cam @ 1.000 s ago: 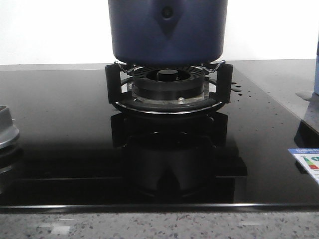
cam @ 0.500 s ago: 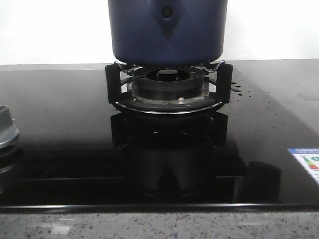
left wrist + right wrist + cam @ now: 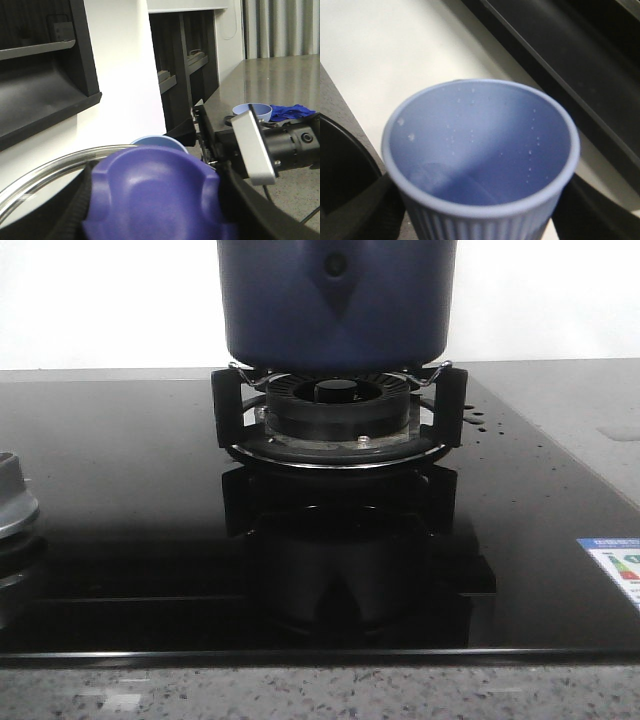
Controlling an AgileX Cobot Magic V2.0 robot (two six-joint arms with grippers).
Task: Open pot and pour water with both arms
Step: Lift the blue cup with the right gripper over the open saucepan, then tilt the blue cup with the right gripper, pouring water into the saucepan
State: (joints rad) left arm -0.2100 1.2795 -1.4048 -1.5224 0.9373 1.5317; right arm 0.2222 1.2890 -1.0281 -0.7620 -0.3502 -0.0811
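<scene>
The dark navy pot stands on the gas burner at the back middle of the front view; its top is cut off by the frame. No gripper shows in the front view. In the left wrist view, my left gripper is shut on the purple-blue lid knob, and the glass lid's rim curves beside it. In the right wrist view, my right gripper is shut on a light blue ribbed cup, upright, with droplets on its inner wall. The cup's rim also shows behind the knob in the left wrist view.
A black glass hob fills the front view, with a grey burner cap at the left edge and a label at the right. The left wrist view shows the right arm, a blue bowl and a blue cloth.
The blue cup seen at the front view's right edge 1.0 s ago has left that view, and its dark reflection on the hob has gone too. The pot has not moved.
</scene>
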